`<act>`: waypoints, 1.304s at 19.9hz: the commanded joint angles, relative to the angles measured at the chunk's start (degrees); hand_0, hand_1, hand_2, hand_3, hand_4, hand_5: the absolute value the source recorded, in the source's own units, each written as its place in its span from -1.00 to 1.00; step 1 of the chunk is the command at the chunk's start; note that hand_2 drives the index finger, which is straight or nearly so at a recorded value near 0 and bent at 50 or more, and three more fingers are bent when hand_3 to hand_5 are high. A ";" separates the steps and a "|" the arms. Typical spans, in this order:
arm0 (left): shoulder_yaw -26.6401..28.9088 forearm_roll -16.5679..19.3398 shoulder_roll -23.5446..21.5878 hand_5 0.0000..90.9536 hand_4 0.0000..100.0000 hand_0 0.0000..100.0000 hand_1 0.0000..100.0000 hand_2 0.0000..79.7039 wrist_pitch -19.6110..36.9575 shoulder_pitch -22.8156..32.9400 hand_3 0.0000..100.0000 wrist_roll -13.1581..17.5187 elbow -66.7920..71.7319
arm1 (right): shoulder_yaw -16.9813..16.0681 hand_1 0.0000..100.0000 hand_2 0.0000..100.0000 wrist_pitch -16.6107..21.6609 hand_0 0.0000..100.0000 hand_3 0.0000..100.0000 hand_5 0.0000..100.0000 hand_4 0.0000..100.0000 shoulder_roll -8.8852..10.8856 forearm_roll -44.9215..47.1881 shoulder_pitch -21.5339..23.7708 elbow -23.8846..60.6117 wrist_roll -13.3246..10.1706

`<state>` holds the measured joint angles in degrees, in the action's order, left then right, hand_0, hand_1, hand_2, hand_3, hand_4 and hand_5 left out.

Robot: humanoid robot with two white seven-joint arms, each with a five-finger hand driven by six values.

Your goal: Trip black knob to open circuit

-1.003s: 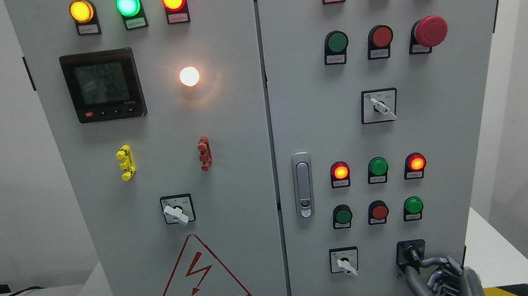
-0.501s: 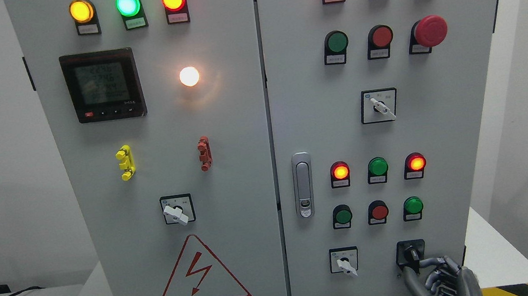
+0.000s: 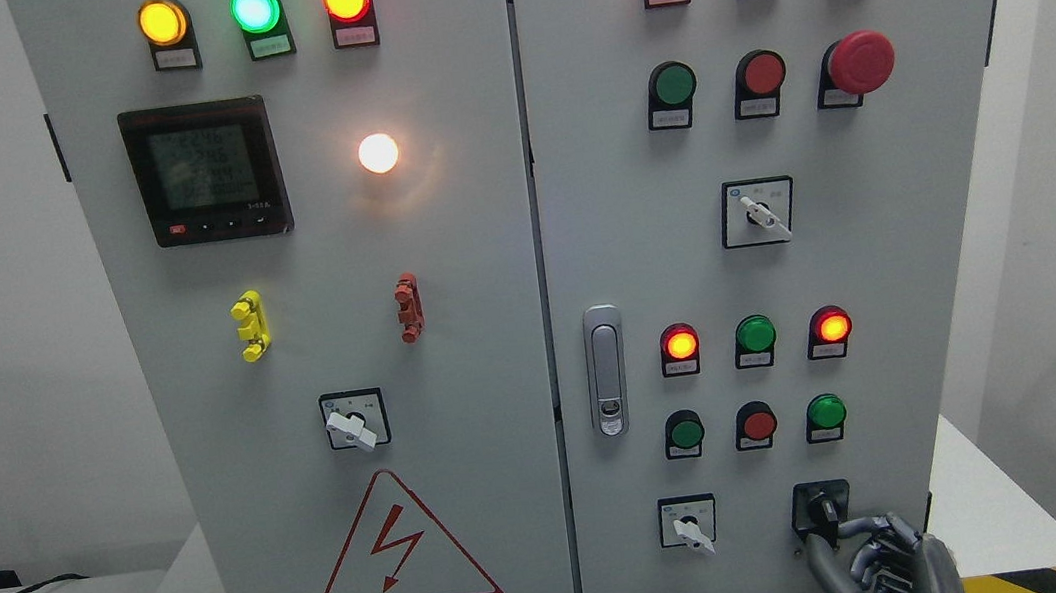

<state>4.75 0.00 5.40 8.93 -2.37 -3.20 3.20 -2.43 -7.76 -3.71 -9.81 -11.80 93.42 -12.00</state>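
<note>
The black knob (image 3: 822, 508) sits in a black square plate at the lower right of the grey cabinet's right door (image 3: 620, 225). Its handle points downward, slightly to the right. My right hand (image 3: 832, 541) comes up from the bottom edge just below the knob. Its index finger (image 3: 856, 526) lies against the handle's lower right side and its thumb (image 3: 815, 558) rises on the lower left, so the fingers close on the handle's tip. The other fingers are curled. The left hand does not show.
A white selector switch (image 3: 689, 527) is just left of the black knob, with green and red push buttons (image 3: 758, 424) above it. A metal door latch (image 3: 606, 370) stands near the door seam. A red emergency button (image 3: 860, 61) protrudes at the upper right.
My right hand has held essentially still over the last second and stays at the knob. The indicator lights are unchanged.
</note>
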 commanded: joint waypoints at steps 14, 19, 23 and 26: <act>0.00 1.76 0.05 -1.00 -1.00 -0.76 -0.22 -1.00 0.04 0.00 -1.00 0.04 -0.04 | 0.14 0.51 0.10 -0.07 -0.43 0.78 1.00 0.85 -0.15 0.05 -0.41 -0.08 0.22; 0.00 1.76 0.05 -1.00 -1.00 -0.76 -0.22 -1.00 0.04 0.00 -1.00 0.04 0.05 | 0.23 0.51 0.09 -0.07 -0.40 0.78 1.00 0.85 -0.15 0.05 -0.50 -0.08 0.83; 0.00 1.76 -0.04 -1.00 -1.00 -0.76 -0.22 -1.00 0.04 0.00 -1.00 0.04 -0.04 | 0.23 0.51 0.10 -0.07 -0.39 0.79 1.00 0.85 -0.24 0.05 -0.41 -0.08 1.10; 0.00 1.76 0.05 -1.00 -1.00 -0.76 -0.22 -1.00 0.04 0.00 -1.00 0.04 -0.04 | 0.32 0.51 0.10 -0.07 -0.39 0.79 1.00 0.85 -0.24 0.05 -0.41 -0.08 1.19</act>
<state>4.75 0.00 5.42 8.93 -2.37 -3.20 3.20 -2.25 -7.89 -3.86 -9.76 -12.21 93.35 -11.01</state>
